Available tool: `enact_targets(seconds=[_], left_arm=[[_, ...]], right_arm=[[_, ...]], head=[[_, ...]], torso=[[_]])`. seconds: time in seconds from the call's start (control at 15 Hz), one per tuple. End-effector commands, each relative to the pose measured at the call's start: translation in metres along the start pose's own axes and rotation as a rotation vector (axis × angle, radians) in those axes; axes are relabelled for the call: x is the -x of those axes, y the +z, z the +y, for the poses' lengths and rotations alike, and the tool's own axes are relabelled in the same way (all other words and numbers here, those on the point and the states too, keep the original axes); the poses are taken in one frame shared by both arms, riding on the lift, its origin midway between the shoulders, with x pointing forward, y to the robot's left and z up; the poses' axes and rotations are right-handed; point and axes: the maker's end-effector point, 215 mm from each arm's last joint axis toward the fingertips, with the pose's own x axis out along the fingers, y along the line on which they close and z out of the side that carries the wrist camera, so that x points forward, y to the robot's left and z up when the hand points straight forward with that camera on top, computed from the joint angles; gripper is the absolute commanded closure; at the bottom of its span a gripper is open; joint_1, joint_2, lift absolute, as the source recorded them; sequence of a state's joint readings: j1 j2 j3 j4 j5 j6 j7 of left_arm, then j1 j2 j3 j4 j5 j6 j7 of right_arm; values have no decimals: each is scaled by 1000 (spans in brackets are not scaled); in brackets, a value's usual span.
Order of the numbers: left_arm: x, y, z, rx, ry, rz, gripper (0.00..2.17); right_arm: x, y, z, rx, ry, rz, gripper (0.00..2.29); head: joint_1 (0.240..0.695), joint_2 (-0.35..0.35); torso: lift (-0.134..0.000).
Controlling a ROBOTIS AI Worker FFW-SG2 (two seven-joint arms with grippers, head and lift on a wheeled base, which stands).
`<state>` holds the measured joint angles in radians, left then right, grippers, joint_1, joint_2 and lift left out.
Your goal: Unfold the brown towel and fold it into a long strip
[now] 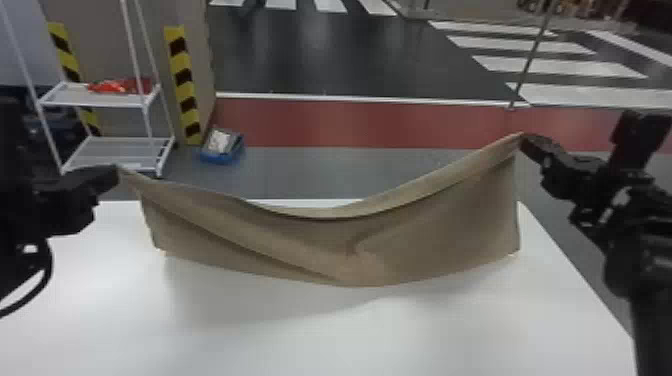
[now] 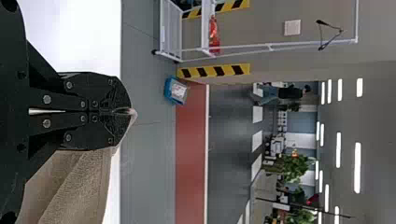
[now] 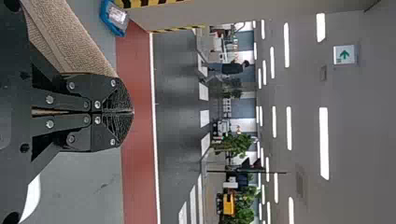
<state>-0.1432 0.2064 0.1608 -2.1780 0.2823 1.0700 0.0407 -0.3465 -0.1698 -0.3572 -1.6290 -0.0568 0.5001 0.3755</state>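
One broad, smooth white table (image 1: 350,340) lies below the long brown cloth towel (image 1: 440,220), which hangs sideways (sagging mid-span). The black, flat-fingered left gripper (image 1: 113,174) and right gripper (image 1: 526,142) each clench an upper end.

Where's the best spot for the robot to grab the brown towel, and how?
The brown towel is probably best pinched at its two upper corners, the left end effector coming from its left, the right end effector from its right. It's wide and floppy, sagging between them, so one middle grip might let the ends droop.
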Motion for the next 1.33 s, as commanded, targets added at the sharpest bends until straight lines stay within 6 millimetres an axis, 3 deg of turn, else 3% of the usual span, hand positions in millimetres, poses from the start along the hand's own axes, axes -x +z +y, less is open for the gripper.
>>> enact_targets(seconds=[0.0,0.13,0.2,0.27,0.4,0.53,0.67,0.73,0.87,1.07,1.27], left_arm=[[-24,31,4,31,-5,-66,2013],[-22,45,12,51,1,-95,2013],[-13,51,14,67,-9,-115,2013],[3,47,21,79,-7,-120,2013],[43,9,39,49,42,-78,1997],[64,-40,38,18,93,-3,1997],[79,-81,23,-8,87,64,1997],[84,-95,14,-3,63,97,1997],[106,-130,1,-19,42,235,1997],[150,-172,4,-94,98,439,1997],[163,-153,8,-103,116,401,1997]], right_arm=[[-27,31,11,8,23,-84,1416],[-32,51,12,32,32,-126,1416],[-29,44,14,35,50,-122,1416],[-16,27,7,31,64,-104,1416],[23,-3,-8,-13,83,-88,1416],[61,-46,-16,-42,97,-43,1416],[95,-90,-10,-18,105,28,1416],[109,-105,-9,-7,106,49,1416],[137,-124,-12,13,104,82,1416],[181,-142,-23,3,101,106,1416],[217,-135,-30,-12,105,84,1416]], head=[[511,-89],[470,-76],[453,-71],[442,-68],[443,-60],[491,-60],[559,-69],[634,-84],[690,-99],[695,-133],[695,-156]], torso=[[-123],[-123],[-123],[-123],[-123],[-123],[-123],[-123],[-123],[-123],[-123]])
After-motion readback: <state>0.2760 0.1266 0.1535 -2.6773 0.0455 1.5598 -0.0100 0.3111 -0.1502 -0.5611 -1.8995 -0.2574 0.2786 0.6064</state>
